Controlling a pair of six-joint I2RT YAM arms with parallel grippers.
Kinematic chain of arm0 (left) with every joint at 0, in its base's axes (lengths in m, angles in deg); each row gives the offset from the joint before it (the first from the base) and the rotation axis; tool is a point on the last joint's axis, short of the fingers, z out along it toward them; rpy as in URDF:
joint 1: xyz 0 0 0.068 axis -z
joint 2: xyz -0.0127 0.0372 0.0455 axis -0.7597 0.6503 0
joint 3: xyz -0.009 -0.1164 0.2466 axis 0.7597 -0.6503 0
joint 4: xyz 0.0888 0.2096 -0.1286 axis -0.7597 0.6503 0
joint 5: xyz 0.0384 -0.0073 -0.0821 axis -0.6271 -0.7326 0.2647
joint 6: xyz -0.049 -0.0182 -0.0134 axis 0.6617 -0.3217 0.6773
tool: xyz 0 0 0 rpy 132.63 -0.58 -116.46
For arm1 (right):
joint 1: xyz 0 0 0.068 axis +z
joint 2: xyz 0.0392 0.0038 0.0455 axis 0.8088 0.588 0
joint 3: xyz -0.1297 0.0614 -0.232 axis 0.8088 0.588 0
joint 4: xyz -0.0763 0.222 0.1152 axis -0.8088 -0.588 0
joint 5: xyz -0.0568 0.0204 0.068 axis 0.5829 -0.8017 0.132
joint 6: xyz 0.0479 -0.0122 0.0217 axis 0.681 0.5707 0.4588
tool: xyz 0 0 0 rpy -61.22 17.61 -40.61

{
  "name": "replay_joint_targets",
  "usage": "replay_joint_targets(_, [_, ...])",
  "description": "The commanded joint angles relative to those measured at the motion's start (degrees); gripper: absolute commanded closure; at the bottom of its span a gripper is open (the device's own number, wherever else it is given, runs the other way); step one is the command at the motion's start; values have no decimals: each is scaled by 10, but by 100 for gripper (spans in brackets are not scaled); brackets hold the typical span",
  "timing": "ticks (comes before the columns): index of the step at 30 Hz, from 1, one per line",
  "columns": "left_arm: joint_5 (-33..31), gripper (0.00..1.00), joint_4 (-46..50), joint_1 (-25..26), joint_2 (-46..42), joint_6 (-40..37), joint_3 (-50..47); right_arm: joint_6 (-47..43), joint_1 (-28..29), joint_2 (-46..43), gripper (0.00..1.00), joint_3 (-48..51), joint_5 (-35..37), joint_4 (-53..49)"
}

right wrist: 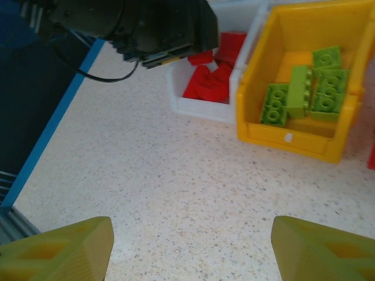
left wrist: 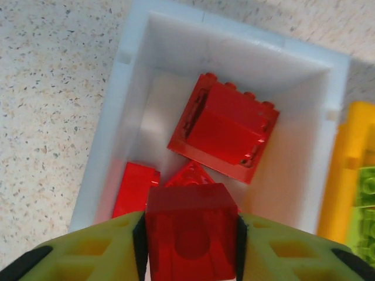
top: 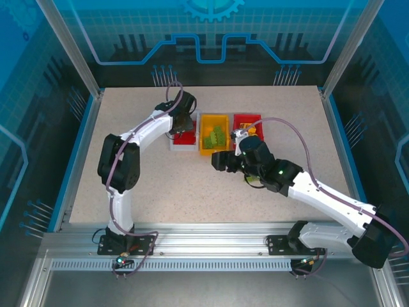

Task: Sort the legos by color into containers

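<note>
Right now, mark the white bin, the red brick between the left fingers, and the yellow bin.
white bin [left wrist: 112, 146]: left wrist view, its left wall rim.
red brick [left wrist: 190, 231]: left wrist view, its top face.
yellow bin [right wrist: 307, 142]: right wrist view, its front wall.

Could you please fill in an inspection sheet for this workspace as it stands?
Surface: speckled table, no loose bricks seen.
Job's things: white bin holds red bricks; yellow bin holds green bricks; red bin holds yellow pieces.
Clutter: nothing seen.
Grippers: left gripper over the white bin, closed on a square red brick; right gripper open, empty, above bare table.
Cables: a purple cable loops along each arm.
Surroundings: clear panels, aluminium frame.
</note>
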Motion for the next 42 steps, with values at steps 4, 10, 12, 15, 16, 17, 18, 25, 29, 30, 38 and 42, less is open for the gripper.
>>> replay_joint_targets(4, [33, 39, 8, 4, -52, 0, -2, 62, -28, -13, 27, -3, 103, -140])
replay_joint_targets(10, [39, 35, -21, 46, -162, 6, -65, 90, -61, -66, 27, 53, 146, -268])
replay_joint_targets(12, [46, 34, -38, 72, -205, 15, -101, 88, -81, -76, 27, 74, 134, -302])
replay_joint_targets(15, [60, 33, -73, 119, -264, 31, -161, 62, -117, -74, 27, 109, 90, -306])
replay_joint_targets(16, [61, 33, -81, 135, -280, 39, -180, 50, -129, -69, 28, 117, 74, -300])
replay_joint_targets(17, [68, 33, -96, 153, -297, 47, -202, 38, -140, -60, 28, 124, 58, -294])
replay_joint_targets(18, [79, 33, -113, 173, -314, 57, -227, 25, -151, -49, 28, 127, 46, -286])
replay_joint_targets(25, [67, 33, -195, 287, -400, 118, -369, -60, -187, 92, 30, 98, -5, -251])
replay_joint_targets(29, [55, 33, -216, 322, -443, 147, -428, -75, -192, 143, 32, 84, 25, -238])
replay_joint_targets(30, [52, 33, -215, 328, -451, 149, -437, -79, -192, 149, 33, 81, 34, -233])
replay_joint_targets(38, [38, 33, -182, 335, -508, 151, -465, -102, -199, 218, 36, 35, 24, -205])
replay_joint_targets(42, [34, 33, -176, 335, -523, 149, -465, -105, -207, 246, 39, 10, 20, -202])
